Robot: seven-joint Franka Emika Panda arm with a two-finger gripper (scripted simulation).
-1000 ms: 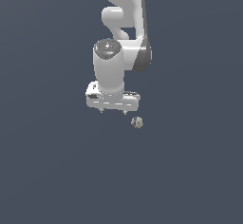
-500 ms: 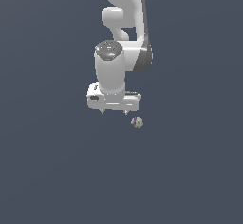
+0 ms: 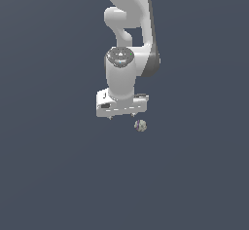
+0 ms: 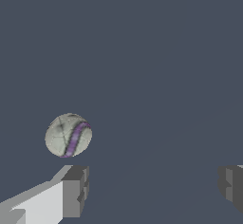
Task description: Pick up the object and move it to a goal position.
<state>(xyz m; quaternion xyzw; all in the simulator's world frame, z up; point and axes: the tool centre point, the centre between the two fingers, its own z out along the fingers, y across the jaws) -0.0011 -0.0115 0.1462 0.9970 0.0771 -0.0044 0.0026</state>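
Ball (image 3: 140, 125) position is shown in the exterior view as just below and slightly toward the exterior view's right of the white hand of the arm (image 3: 127, 39); a narrow gap of dark background is seen between the ball and the hand's underside, so no contact is shown. The arm is seen descending from the upper edge of that view, bent at a grey-capped joint, with the wide white hand body pointing downward; only small stubs of the fingers are visible beneath it there, and the ball is much smaller than the hand.

In the wrist view the gripper (image 4: 152, 185) is seen spread wide; one grey finger (image 4: 75, 191) and the other (image 4: 231, 184) are set far apart with nothing between them; nothing is held. The ball (image 4: 68, 135) is seen in that view as an off-white, mottled grey sphere crossed by a purple stripe and thin dark lines; it lies close to the tip of the first finger, beyond it rather than in the gap between the two fingers, and a thin strip of background separates them. The surroundings are rendered as a uniform dark blue-grey surface (image 3: 58, 175); whether the ball is resting on it cannot be told.
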